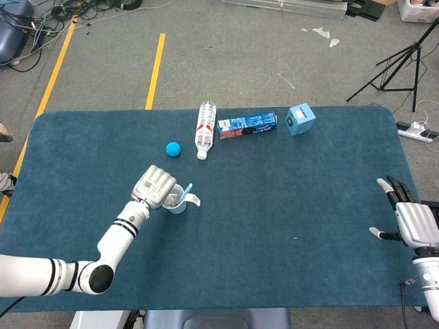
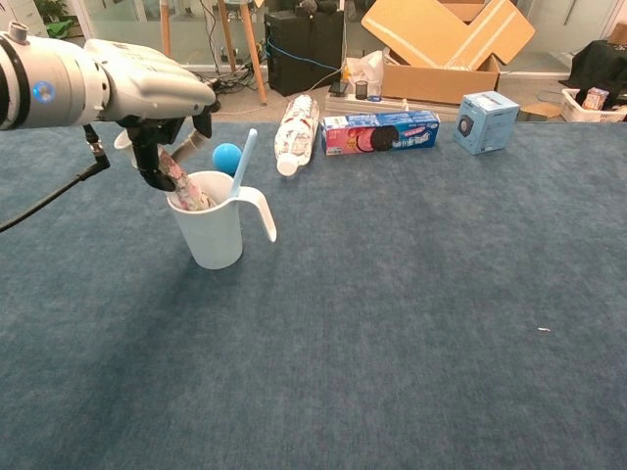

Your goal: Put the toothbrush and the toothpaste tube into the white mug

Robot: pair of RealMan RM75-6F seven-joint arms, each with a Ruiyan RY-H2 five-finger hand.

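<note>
A: What lies around the white mug [image 2: 215, 232] on the blue table [image 1: 288, 205]?

B: Toward twelve o'clock from it sits a small blue ball [image 2: 226, 158]. Toward one o'clock a clear water bottle [image 2: 298, 129] lies on its side, cap end nearer the mug. Just right of the bottle is a blue cookie box [image 2: 380, 132], lying flat, and further right a small light-blue cube box [image 2: 487, 121]. All of them stand well apart from the mug, and nothing sits between the mug and the front edge of the table.

A: And the left hand [image 2: 147, 93]?

B: It hangs over the mug's rim at about ten o'clock, knuckles up, fingers curled downward. Its dark fingertips [image 2: 153, 171] pinch the top end of the toothpaste tube [image 2: 180, 182]. From the head camera the hand [image 1: 155, 186] covers the left part of the mug [image 1: 180, 203].

A: The right hand?

B: The right hand [image 1: 411, 219] rests near the table's right edge, at about three o'clock, fingers spread and holding nothing.

A: How do the task's things look?

B: The mug stands upright, its handle pointing toward four o'clock. The tube, patterned pink and white, leans inside it with its lower end down in the mug. The light-blue toothbrush [image 2: 241, 163] stands in the mug too, tilted slightly toward one o'clock, its upper end well above the rim.
</note>
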